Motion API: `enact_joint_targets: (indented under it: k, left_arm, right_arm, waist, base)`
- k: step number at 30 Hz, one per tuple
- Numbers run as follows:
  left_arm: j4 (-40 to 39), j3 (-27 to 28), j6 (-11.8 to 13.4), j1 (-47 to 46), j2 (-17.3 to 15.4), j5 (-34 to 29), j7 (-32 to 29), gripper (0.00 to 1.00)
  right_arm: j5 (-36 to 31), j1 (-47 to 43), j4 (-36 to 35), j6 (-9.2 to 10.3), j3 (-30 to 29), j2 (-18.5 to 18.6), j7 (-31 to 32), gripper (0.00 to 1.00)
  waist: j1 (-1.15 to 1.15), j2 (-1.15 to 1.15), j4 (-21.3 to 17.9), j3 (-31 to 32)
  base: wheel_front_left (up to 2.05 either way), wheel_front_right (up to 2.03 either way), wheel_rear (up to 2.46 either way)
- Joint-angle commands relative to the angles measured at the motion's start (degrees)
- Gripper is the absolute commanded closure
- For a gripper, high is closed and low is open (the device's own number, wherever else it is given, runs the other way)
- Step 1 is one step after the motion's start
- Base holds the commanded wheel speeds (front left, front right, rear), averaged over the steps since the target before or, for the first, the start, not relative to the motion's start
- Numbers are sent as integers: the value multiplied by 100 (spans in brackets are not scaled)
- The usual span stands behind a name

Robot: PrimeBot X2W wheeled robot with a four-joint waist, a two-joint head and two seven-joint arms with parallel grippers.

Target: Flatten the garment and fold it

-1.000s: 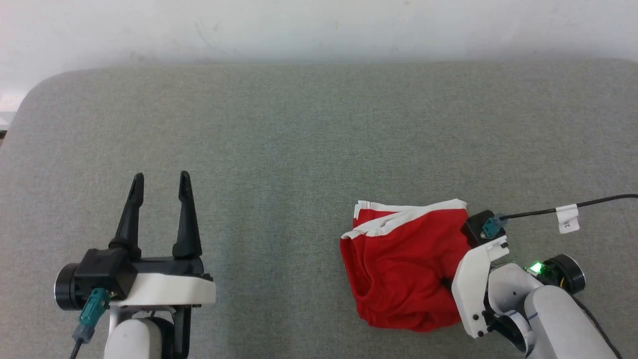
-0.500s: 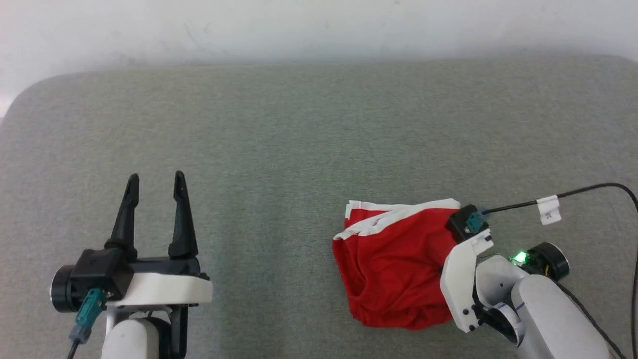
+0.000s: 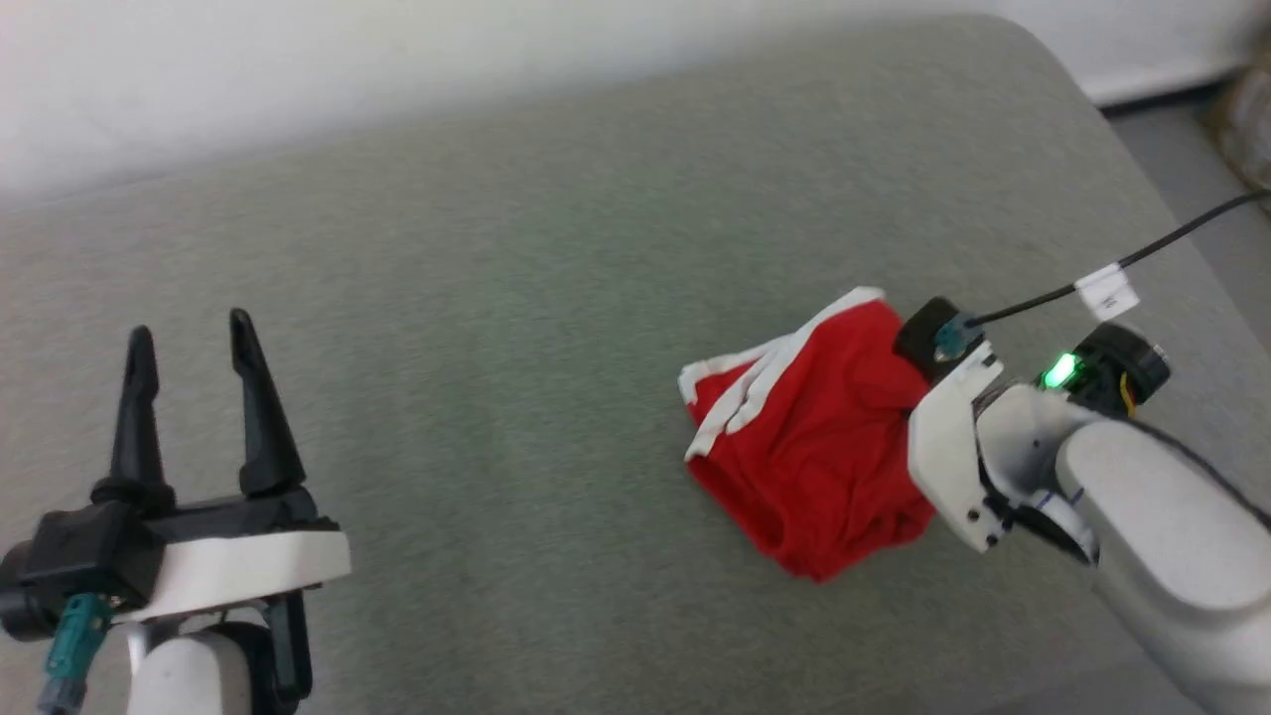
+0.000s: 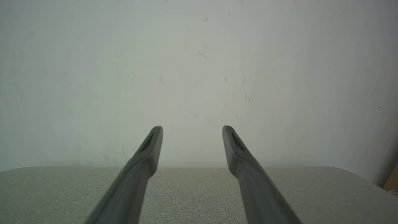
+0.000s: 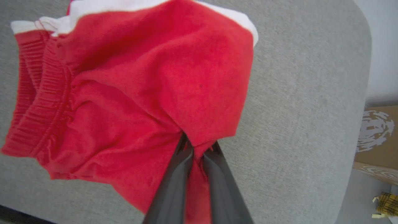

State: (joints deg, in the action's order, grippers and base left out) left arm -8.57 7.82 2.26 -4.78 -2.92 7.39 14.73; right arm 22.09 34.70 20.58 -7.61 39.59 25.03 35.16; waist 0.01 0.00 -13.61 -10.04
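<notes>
My right hand (image 5: 198,148) was clamped on the garment (image 5: 140,87), folded on the table (image 3: 496,298) just before it; my left hand (image 3: 189,326) stood apart, empty. Flattening seemed done, folding too.

Softly, evenly lit, faintly shadowed under the garment (image 3: 814,447), smeared by motion blur across the head view, washed out on the white wall (image 3: 298,79) toward 12 o'clock, bloomed around the green indicator light (image 3: 1060,371) toward 3 o'clock.
</notes>
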Motion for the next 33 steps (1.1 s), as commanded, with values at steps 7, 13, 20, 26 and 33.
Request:
enact_joint_targets:
  k: [7,13,20,26,33]
  left_arm:
    - [-326,104,-5,-290,-70,-192,27,0]
    - [-366,11,-72,-468,-209,-338,27,0]
    - [-458,-121,-112,-663,-352,-469,-56,0]
    - [-566,-121,-79,-705,-434,-519,-139,0]
    - [-633,-161,-72,-702,-485,-531,-188,0]
  right_arm:
    - [231,798,956,12,-102,140,-804,100]
    - [238,1166,1616,12,-322,269,-1273,100]
    - [151,1579,2533,12,-671,548,-1675,100]
    - [-58,1934,3224,12,-1060,744,-1963,100]
    - [-346,2158,3927,12,-1599,896,-2318,82]
  waist:
    - [-1,0,-1247,-1236]
    - [-1,0,-1142,-1657]
    - [-1,0,-879,-2100]
    - [-1,0,-749,-2258]
    - [-1,0,-638,-2264]
  base:
    - [0,0,0]
    - [0,0,0]
    - [0,0,0]
    - [0,0,0]
    - [0,0,0]
